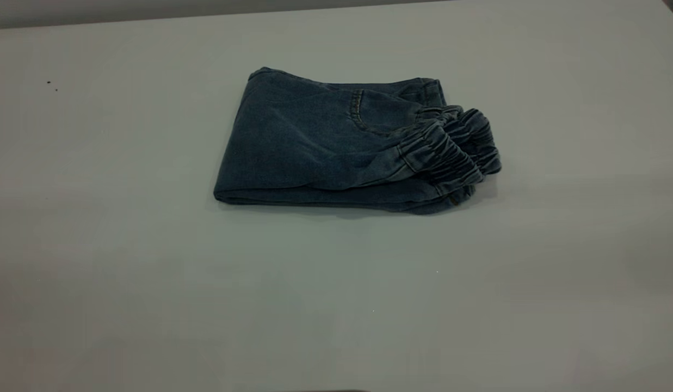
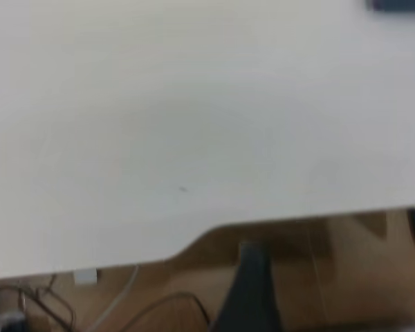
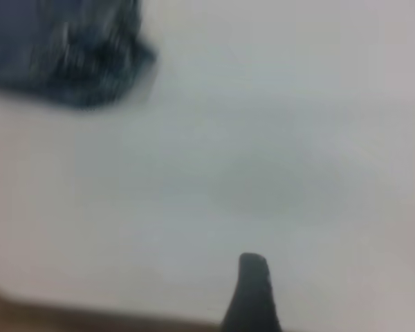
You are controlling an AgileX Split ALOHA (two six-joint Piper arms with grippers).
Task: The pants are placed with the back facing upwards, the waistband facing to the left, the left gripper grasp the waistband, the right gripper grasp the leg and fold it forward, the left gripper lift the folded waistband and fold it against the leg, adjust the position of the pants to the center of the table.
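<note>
Exterior view: the pants (image 1: 341, 144) lie folded into a compact rectangular bundle on the tabletop (image 1: 124, 272), a little above the middle of the frame. The waistband (image 1: 456, 149) sits gathered at the bundle's right end, its ruched layers stacked and slightly fanned out. The folded edge of the bundle is at the left. A curved line of pocket stitching shows on the top layer. Neither arm nor tool appears in this view; nothing touches the pants.

Left wrist view: the left tool (image 2: 252, 290) shows as a single dark finger at the frame's lower edge, positioned off the tabletop's (image 2: 194, 124) near rim, over the floor area where loose cables (image 2: 28, 304) lie. It holds nothing and touches nothing. Only one finger is visible, so whether the fingers stand apart or together cannot be told. A dark blue sliver of the pants (image 2: 401, 4) shows at the far corner, well apart from this tool.

Right wrist view: the right tool (image 3: 252, 294) likewise shows as one dark finger, above bare tabletop (image 3: 277, 152) close to its edge. It grips nothing and contacts nothing; its opening cannot be told from this single finger. The waistband end of the pants (image 3: 69, 52) lies blurred at the far corner, well clear of the tool.
</note>
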